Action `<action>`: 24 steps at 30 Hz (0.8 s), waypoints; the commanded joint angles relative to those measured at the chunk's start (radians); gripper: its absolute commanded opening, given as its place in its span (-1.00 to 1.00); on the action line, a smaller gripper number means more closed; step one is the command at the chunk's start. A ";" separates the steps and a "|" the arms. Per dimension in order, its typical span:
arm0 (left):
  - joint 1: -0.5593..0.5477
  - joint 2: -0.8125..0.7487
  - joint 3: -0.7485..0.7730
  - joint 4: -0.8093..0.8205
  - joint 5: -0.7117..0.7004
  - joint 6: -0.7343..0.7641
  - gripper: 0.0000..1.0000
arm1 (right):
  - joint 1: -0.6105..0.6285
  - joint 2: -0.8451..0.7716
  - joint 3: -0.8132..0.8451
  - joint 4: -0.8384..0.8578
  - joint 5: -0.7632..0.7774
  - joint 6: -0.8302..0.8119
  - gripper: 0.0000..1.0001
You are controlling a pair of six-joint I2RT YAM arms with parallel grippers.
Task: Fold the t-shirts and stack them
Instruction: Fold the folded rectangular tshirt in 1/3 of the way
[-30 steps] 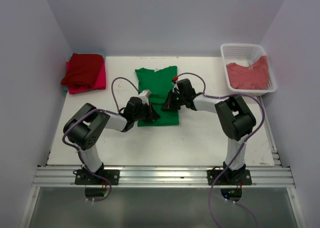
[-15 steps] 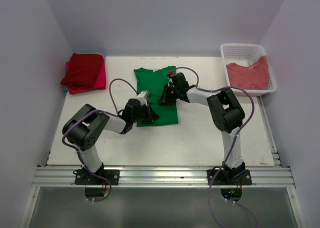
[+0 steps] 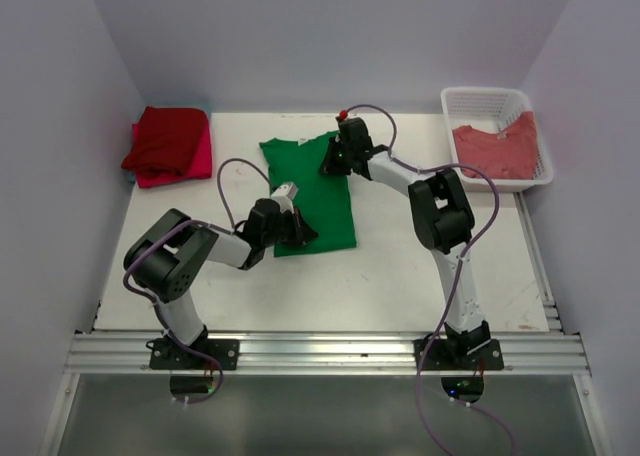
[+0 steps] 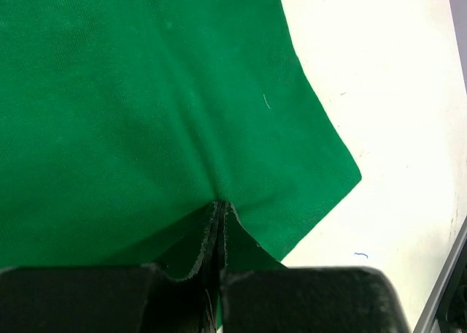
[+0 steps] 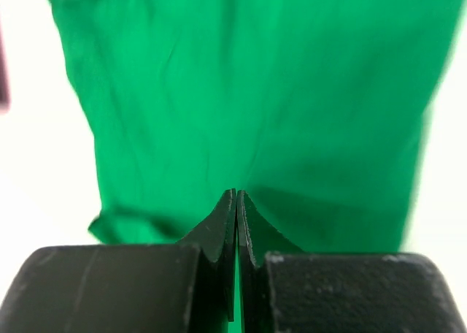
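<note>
A bright green t-shirt [image 3: 318, 191] lies folded into a long strip in the middle of the table, slightly skewed. My left gripper [image 3: 302, 233] is at its near left part. In the left wrist view the jaws [image 4: 220, 206] are shut on a pinch of the green cloth [image 4: 146, 92], which puckers up to the tips. My right gripper [image 3: 331, 163] is shut at the shirt's far end, its tips [image 5: 236, 194] down on the green fabric [image 5: 292, 92] with no pucker. A folded red t-shirt lies on a pink one [image 3: 168, 144] at the far left.
A white lattice basket [image 3: 480, 93] stands at the far right with a salmon-red t-shirt [image 3: 497, 151] in it. The arms' cables loop above the table. White walls close in the table on three sides.
The right gripper has slid from the shirt's middle to its far end. The shirt's far edge has shifted a little left and now sits skewed. The left gripper has barely moved.
</note>
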 commanded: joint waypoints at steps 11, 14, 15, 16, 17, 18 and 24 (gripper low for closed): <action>-0.010 -0.211 -0.046 -0.160 -0.042 0.088 -1.00 | -0.016 -0.287 -0.211 0.398 0.204 -0.140 -1.00; -0.010 -0.425 0.002 -0.220 -0.143 0.137 -0.85 | -0.018 -0.376 -0.232 0.325 0.232 -0.199 -0.64; -0.008 -0.455 0.037 -0.238 -0.223 0.147 -0.46 | -0.016 -0.384 -0.224 0.294 0.221 -0.212 -0.43; -0.008 -0.475 0.057 -0.255 -0.264 0.158 0.18 | -0.016 -0.384 -0.212 0.264 0.223 -0.221 -0.35; -0.005 -0.487 0.080 -0.305 -0.342 0.172 0.31 | -0.016 -0.385 -0.207 0.201 0.227 -0.238 -0.16; 0.004 -0.484 0.127 -0.333 -0.352 0.175 0.55 | -0.016 -0.388 -0.204 0.165 0.234 -0.236 -0.07; 0.064 -0.407 0.235 -0.606 -0.285 0.140 0.69 | -0.015 -0.506 -0.407 0.032 0.240 -0.160 0.11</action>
